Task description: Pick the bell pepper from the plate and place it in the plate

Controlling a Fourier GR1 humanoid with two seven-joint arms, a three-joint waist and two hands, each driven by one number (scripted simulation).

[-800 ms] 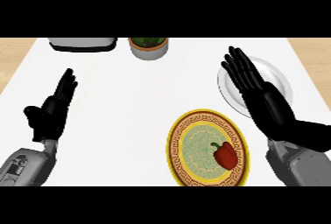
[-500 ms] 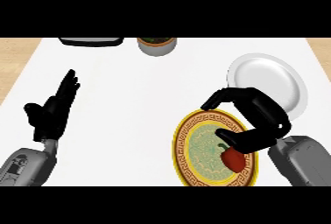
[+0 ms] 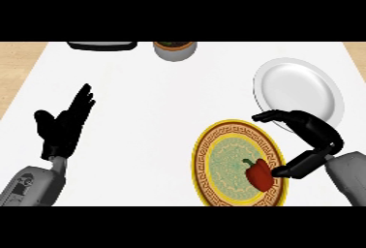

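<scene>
A red bell pepper (image 3: 260, 174) lies on the right part of a yellow-rimmed patterned plate (image 3: 214, 160) at the front right of the white counter. Behind it, further right, sits a plain white plate (image 3: 297, 89) with nothing on it. My right hand (image 3: 314, 138) hovers over the patterned plate's right rim, fingers bent in a wide arc toward the left. Its thumb (image 3: 286, 170) points down beside the pepper's right side, and the pepper is not enclosed. At the left, my left hand (image 3: 63, 127) rests open, fingers up.
A grey pot (image 3: 175, 49) with a green plant stands at the back centre. A dark flat object (image 3: 102, 45) sits left of it at the counter's far edge. Wooden floor (image 3: 18, 58) shows beyond the counter's left side.
My right hand came off the white plate, bent its fingers and dropped toward me beside the pepper. The view shifted slightly. The left hand stayed put.
</scene>
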